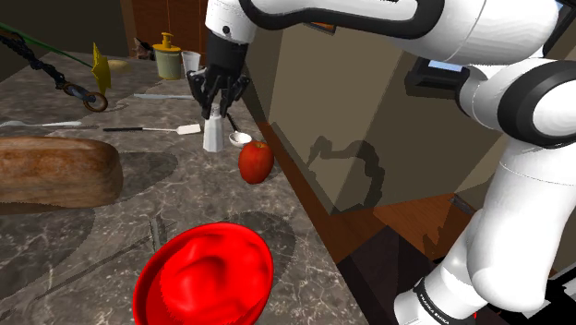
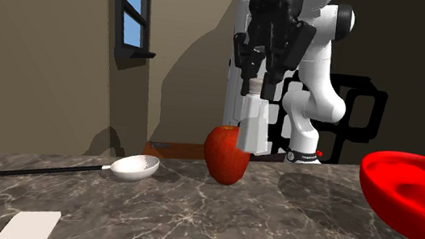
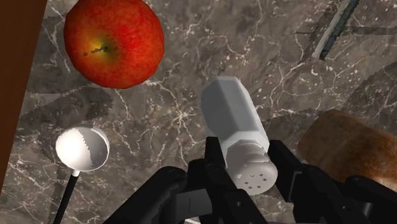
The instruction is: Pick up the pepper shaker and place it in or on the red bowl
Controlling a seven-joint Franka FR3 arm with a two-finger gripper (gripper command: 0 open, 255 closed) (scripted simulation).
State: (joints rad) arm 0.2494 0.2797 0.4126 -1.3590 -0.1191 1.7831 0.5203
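The two black fingers (image 3: 214, 159) are clamped on the perforated cap of the white pepper shaker (image 3: 229, 111), one on each side, pressing against it. The gripper (image 2: 255, 85) points straight down, and the shaker (image 2: 252, 131) hangs beneath it. Its long axis is close to vertical, with the cap up between the fingers and the flat base pointing down at the dark marble counter (image 2: 192, 218).

In the second exterior view the base sits clear of the counter, level with the upper half of the red apple (image 2: 226, 154), which it partly covers. In the wrist view the faceted body runs away from the gripper (image 3: 247, 145) toward the counter, leaning a little toward the apple (image 3: 114, 41).

A white spoon (image 3: 81, 147) with a dark handle lies on the counter near the apple, its bowl facing up.

In the shoulder view the shaker (image 1: 213, 134) hangs under the gripper (image 1: 215, 109) just beside the spoon (image 1: 240, 138). The apple (image 1: 256, 162) lies near it, toward the view's lower right. The red bowl (image 1: 205, 277) stands well apart, toward that view's bottom edge. A brown bread loaf (image 1: 55, 171) rests at that view's left.
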